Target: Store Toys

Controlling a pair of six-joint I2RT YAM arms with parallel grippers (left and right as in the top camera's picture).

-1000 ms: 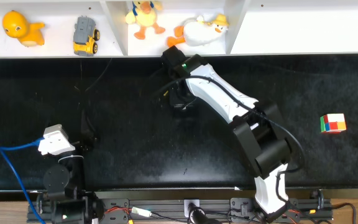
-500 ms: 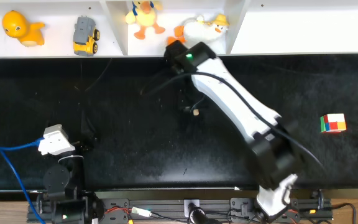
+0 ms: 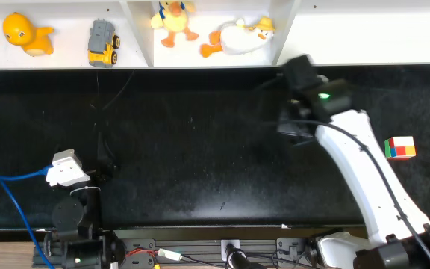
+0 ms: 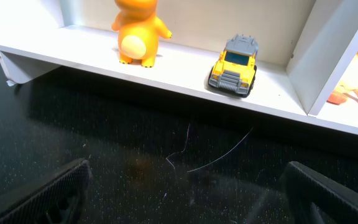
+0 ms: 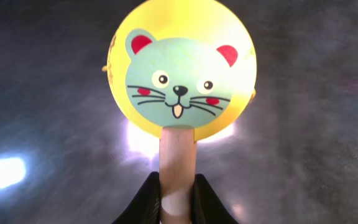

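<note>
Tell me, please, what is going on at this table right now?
The right gripper is shut on the wooden handle of a round yellow toy with an animal face, holding it above the black table in front of the white shelf. The left gripper is open, parked near its base. An orange dinosaur-like figure and a toy truck share one compartment, and two plush ducks share the next. A colour cube lies on the table, not yet stored.

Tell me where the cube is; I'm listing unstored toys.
Top view: the cube sits on the black table at far right, just right of the right arm.
</note>
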